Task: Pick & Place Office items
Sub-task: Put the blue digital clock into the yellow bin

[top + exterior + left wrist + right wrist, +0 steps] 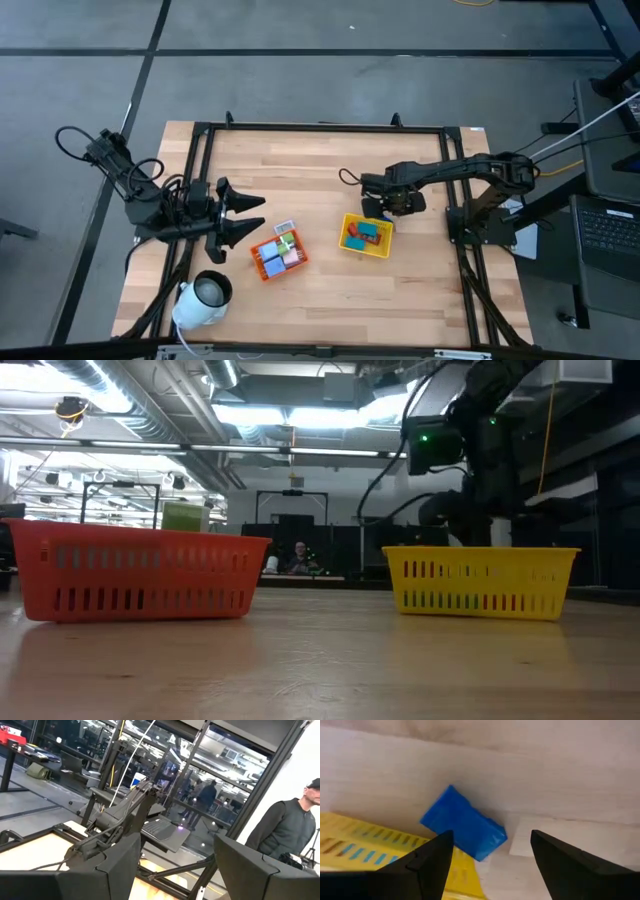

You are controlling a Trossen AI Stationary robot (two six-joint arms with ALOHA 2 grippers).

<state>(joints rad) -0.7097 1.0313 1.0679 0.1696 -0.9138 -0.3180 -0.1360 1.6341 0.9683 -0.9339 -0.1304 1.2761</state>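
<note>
A blue block (465, 827) lies on the wood just outside the far wall of the yellow tray (352, 248), tilted against it. My right gripper (492, 836) points down over this block, open, one finger on either side and clear of it; in the high view the gripper (386, 208) stands at the tray's far edge. Small blue, red and green pieces (366, 234) lie in the yellow tray. Blue, green and pink ones (280, 254) lie in the orange tray (262, 246). My left gripper (250, 215) waits open at the table's left, raised and level.
A white cylinder (205, 298) with a dark hollow lies near the front left corner. A small white item (285, 227) lies beyond the orange tray. A flat white patch (527, 842) sits beside the blue block. A black frame (320, 128) rims the table. A person (292, 837) stands beyond it.
</note>
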